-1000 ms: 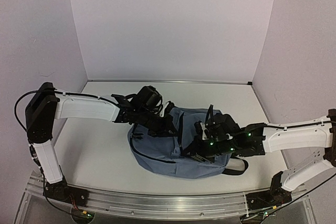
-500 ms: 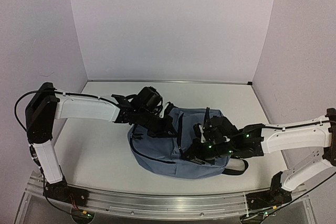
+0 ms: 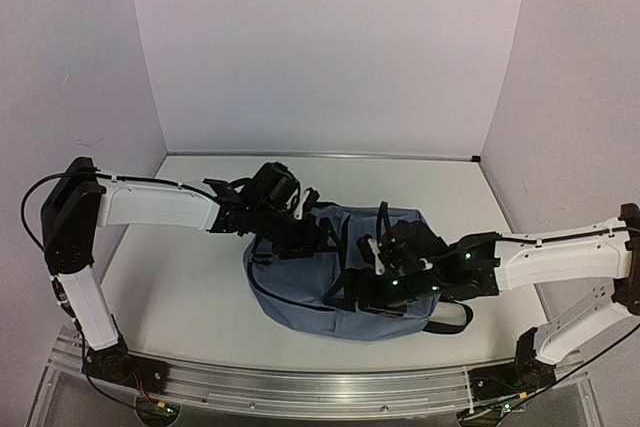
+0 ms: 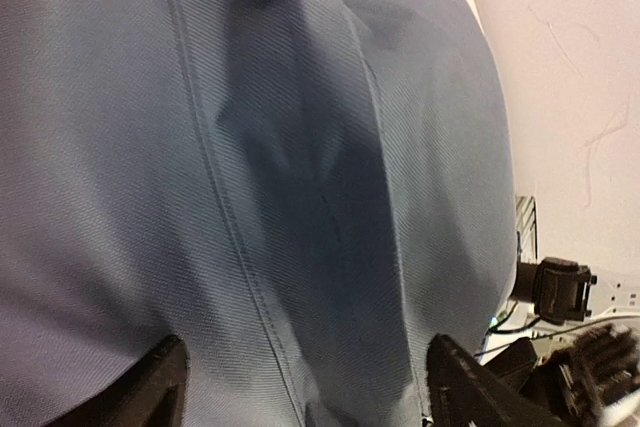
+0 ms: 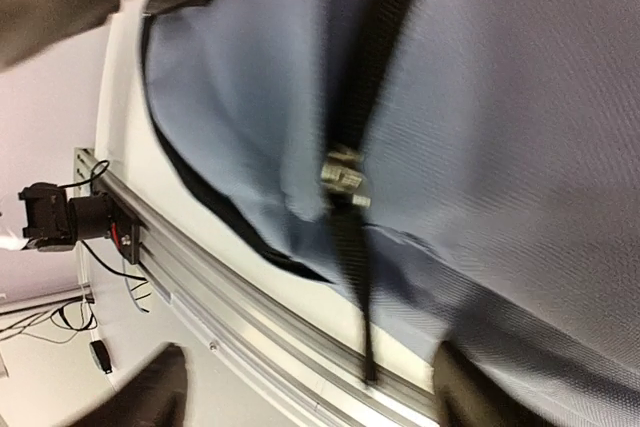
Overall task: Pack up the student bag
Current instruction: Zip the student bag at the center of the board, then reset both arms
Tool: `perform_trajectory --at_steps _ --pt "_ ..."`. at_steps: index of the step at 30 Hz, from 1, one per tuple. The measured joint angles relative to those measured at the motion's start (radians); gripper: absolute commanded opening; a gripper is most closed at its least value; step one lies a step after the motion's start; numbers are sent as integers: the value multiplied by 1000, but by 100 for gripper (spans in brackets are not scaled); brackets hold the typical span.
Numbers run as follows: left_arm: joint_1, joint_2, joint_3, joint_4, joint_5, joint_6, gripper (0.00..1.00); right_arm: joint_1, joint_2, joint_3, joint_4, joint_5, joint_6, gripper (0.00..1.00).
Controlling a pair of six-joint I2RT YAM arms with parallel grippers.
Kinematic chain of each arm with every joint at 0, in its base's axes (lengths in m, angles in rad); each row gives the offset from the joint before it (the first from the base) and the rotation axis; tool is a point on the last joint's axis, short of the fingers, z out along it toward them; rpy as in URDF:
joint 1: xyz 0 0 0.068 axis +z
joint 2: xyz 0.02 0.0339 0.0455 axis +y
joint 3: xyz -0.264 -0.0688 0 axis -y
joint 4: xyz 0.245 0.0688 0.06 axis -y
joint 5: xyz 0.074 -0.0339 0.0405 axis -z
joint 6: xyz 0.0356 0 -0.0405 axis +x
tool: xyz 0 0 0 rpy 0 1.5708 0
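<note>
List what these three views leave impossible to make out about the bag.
- Top view: the student bag's middle, covered by the left gripper and right gripper.
- Left wrist view: fabric fills most of the frame; bag outline cut off.
- Right wrist view: motion blur; the metal piece on the dark strip unidentifiable.
- Every view: the bag's inside.

White shells run between black joint housings on the left arm (image 3: 160,205) and right arm (image 3: 560,259); black bases sit on the silver rail (image 3: 300,387); a thin black cable loops off the left shoulder above the rail; small green lights dot the right wrist; the left gripper (image 4: 305,387) and right gripper (image 5: 305,392) have black fingers.
</note>
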Motion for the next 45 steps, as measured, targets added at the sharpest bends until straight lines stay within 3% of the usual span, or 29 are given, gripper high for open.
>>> perform_trajectory --at_steps 5,10,17,26,30,34,45 --pt "39 -60 -43 -10 -25 8 96 -3 -6 69 -27 62 -71 98" --pt "145 -142 -88 -43 -41 33 99 -73 -2 133 -70 117 -156 98" --pt "383 -245 -121 -132 -48 99 100 -329 -2 146 -105 195 -295 98" --pt "813 -409 -150 -314 -52 206 100 -707 -9 138 -104 244 -440 98" --pt "929 -510 -161 -372 -88 251 100 -853 -73 84 -84 262 -480 98" --pt "960 -624 -181 -397 -187 317 100 -923 -217 8 -35 316 -523 98" --pt "957 -891 -374 -351 -350 466 100 -923 -618 -276 267 400 -659 98"
